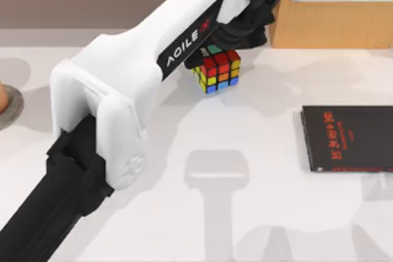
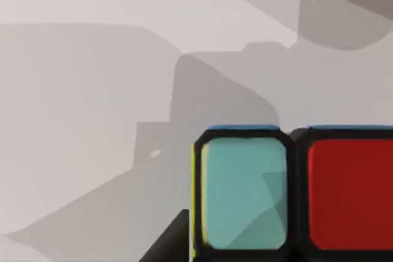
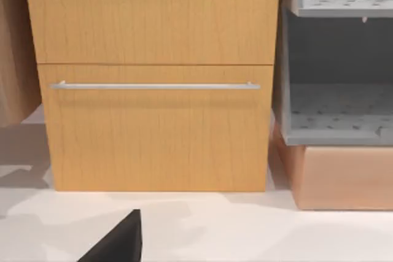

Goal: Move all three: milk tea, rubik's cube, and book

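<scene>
Now at upper centre of top view: left claw [image 1: 206, 58] over rubik's cube [image 1: 218, 72], touching its far side; grip cannot be told | cube on white worktop [image 1: 245, 213] | black book [image 1: 349, 138] at right edge, well apart | wooden drawer cabinet [image 1: 331, 10] upper right | milk tea [image 1: 2, 99] sliver on grey disc [image 1: 12, 108] at left edge.
</scene>
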